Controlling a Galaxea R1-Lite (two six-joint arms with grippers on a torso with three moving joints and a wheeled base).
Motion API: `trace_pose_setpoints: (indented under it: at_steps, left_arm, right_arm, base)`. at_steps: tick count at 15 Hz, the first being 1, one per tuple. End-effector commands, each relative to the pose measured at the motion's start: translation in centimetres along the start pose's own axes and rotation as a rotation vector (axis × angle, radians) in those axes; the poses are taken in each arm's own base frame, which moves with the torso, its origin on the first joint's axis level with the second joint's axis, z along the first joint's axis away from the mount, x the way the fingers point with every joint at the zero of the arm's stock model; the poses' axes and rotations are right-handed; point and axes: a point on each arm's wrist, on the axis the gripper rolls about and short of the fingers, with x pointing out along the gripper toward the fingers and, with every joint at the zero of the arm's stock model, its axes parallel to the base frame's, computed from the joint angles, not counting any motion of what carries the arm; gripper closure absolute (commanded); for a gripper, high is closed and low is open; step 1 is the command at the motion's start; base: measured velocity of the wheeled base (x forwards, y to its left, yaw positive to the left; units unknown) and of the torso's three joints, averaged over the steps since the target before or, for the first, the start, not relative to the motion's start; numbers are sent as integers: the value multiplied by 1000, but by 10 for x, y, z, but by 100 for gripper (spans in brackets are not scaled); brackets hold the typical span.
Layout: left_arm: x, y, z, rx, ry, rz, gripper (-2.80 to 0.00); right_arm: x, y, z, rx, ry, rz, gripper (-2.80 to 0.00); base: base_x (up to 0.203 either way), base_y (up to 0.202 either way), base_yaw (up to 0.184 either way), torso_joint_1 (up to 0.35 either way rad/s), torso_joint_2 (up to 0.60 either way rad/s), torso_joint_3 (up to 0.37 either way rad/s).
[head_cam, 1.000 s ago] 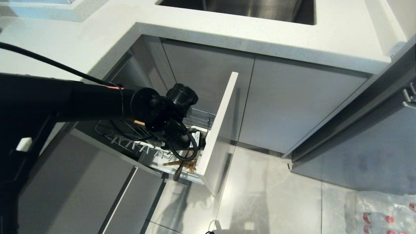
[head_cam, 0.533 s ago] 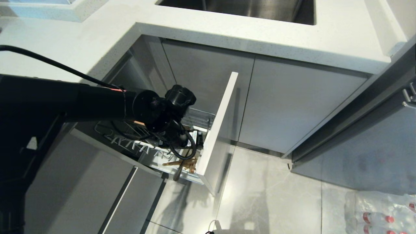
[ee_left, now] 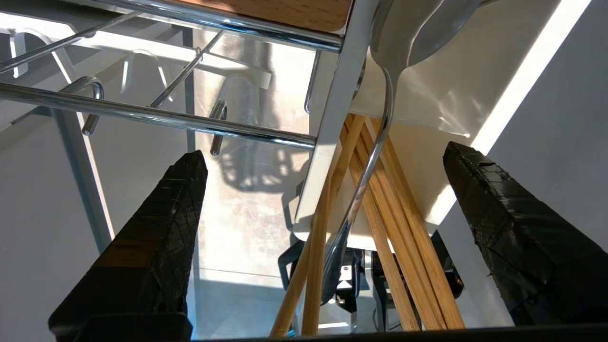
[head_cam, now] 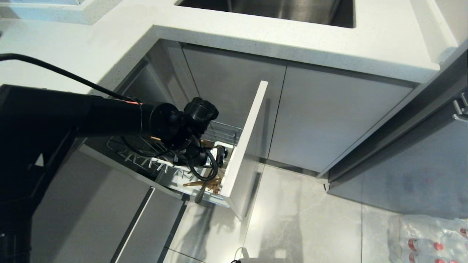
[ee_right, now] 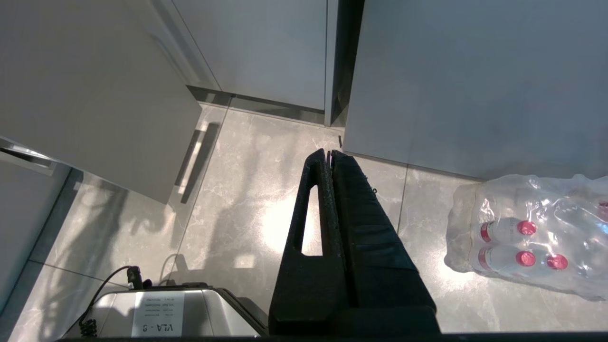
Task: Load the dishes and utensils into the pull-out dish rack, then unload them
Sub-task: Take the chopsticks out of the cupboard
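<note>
Clearly the chopsticks and spoon sit in the rack's white holder, centre of the left wrist view, between the left gripper's widely released fingers. Both look light, stiff and slick, so I would pinch the bundled upper shafts; plate and bowl are nowhere visible, and the arm hides most of the basket. Clenched empty, the right gripper hangs over the floor, mid-frame.
</note>
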Motion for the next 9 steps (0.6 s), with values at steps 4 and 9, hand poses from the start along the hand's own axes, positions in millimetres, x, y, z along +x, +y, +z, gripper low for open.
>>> trace_pose_setpoints:
  at_steps: [4,9]
  left_arm:
    - [8,-2,-2,5,16,21,-280]
    - [17,-4,-3,4,8,40,-280]
  right_arm:
    - [0,0,0,0,0,0,0]
    - [0,0,0,0,0,0,0]
  base:
    - [0,0,0,0,0,0]
    - [0,0,0,0,0,0]
